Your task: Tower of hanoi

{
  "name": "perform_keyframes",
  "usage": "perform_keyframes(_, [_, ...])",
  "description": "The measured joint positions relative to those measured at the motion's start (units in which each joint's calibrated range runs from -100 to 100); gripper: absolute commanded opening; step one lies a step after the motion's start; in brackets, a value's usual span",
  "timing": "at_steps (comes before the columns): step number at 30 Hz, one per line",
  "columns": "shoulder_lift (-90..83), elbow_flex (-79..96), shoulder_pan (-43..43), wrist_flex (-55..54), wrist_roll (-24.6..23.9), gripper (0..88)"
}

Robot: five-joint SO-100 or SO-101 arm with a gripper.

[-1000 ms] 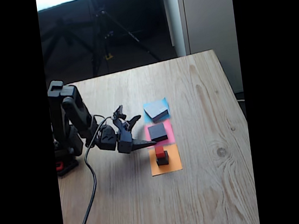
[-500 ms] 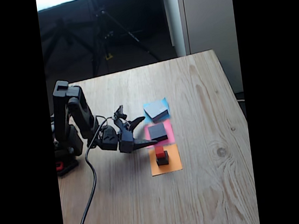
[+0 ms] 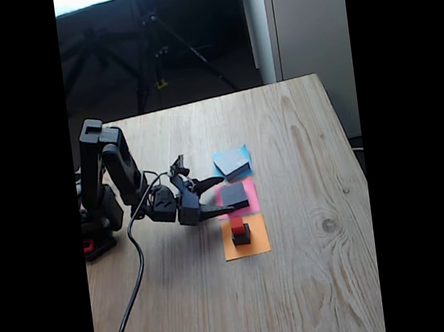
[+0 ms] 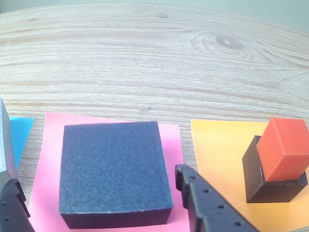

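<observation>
Since a second ago the gripper (image 3: 227, 195) has slid forward, so its spread-wide fingers (image 4: 207, 205) now straddle the medium black block (image 4: 115, 171) without touching it. That block looks matte and grainy, sitting square on the pink paper (image 4: 48, 159). Next door on the orange paper (image 4: 217, 154), the tiny red cube (image 4: 284, 149) sits crooked on the small black cube (image 4: 270, 186). Further back, the flat grey block (image 3: 231, 161) rests on blue paper (image 3: 242, 151).
</observation>
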Motion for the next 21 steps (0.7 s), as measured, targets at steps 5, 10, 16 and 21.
perform_keyframes(5, [0.0, -0.35, 0.0, 0.24, 0.0, 34.0])
perform_keyframes(10, [0.51, -0.7, 0.0, 1.28, 0.0, 33.8])
perform_keyframes(16, [0.6, -1.13, 0.0, 2.08, 0.0, 31.0])
perform_keyframes(21, [0.6, -1.13, 0.0, 2.4, 0.0, 28.6])
